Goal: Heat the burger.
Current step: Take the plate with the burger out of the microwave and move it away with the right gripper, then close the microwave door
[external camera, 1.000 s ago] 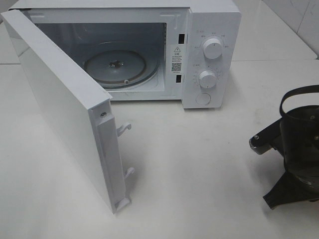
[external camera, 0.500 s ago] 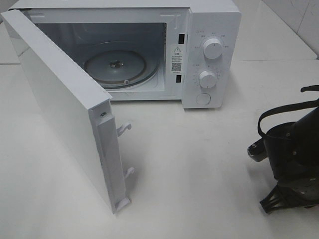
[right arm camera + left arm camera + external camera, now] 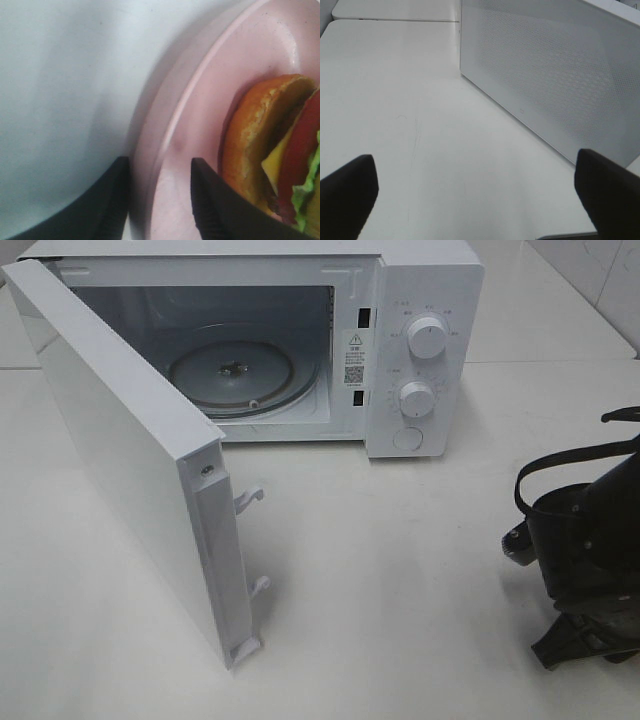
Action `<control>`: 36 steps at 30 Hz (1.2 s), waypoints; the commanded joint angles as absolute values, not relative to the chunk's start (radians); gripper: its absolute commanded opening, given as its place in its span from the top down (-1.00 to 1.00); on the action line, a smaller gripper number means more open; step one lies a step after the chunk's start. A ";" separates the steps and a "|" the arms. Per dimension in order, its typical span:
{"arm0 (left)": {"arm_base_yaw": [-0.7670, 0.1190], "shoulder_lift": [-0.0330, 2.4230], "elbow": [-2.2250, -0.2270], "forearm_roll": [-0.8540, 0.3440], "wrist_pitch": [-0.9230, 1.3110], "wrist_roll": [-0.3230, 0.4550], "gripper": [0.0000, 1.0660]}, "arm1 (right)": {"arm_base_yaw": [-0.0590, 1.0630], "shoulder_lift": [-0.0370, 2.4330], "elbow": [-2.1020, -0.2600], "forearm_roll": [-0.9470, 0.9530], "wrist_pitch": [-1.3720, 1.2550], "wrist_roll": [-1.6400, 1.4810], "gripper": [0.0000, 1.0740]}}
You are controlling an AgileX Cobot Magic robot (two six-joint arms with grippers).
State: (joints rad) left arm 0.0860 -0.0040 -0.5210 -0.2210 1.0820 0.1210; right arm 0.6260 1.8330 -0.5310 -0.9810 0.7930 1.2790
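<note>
White tabletop [image 3: 55, 90] underlies a pink plate [image 3: 200, 125]; right gripper [image 3: 160, 200] straddles its rim, parted, burger [image 3: 270, 150] just beside.

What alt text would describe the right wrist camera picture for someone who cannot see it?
A close-up shows two dark gripper fingers straddling the rim of a pink plate, which holds a burger with cheese, tomato and lettuce showing. A white table lies beside.
</note>
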 commanded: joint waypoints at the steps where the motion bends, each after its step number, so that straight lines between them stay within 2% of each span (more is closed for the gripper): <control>1: 0.087 -0.010 -0.517 -0.231 1.070 0.116 -0.88 | 0.625 1.808 -0.532 -0.957 0.785 1.238 0.17; 11: 0.087 -0.010 -0.517 -0.231 1.070 0.116 -0.88 | 0.625 1.526 -0.532 -0.829 0.770 1.023 0.16; 14: 0.087 -0.010 -0.517 -0.231 1.070 0.116 -0.88 | 0.625 1.506 -0.532 -0.817 0.770 1.004 0.16; 24: 0.087 -0.010 -0.517 -0.231 1.070 0.116 -0.88 | 0.625 1.281 -0.556 -0.624 0.745 0.766 -0.10; 26: 0.087 -0.010 -0.517 -0.231 1.070 0.116 -0.88 | 0.625 1.202 -0.589 -0.530 0.745 0.638 -0.24; 29: 0.087 -0.010 -0.517 -0.231 1.070 0.116 -0.88 | 0.625 1.188 -0.596 -0.505 0.745 0.614 -0.27; 31: 0.087 -0.010 -0.517 -0.231 1.070 0.116 -0.88 | 0.625 1.129 -0.630 -0.393 0.761 0.491 -0.34; 36: 0.087 -0.010 -0.517 -0.231 1.070 0.116 -0.88 | 0.625 1.074 -0.656 -0.303 0.794 0.397 -0.36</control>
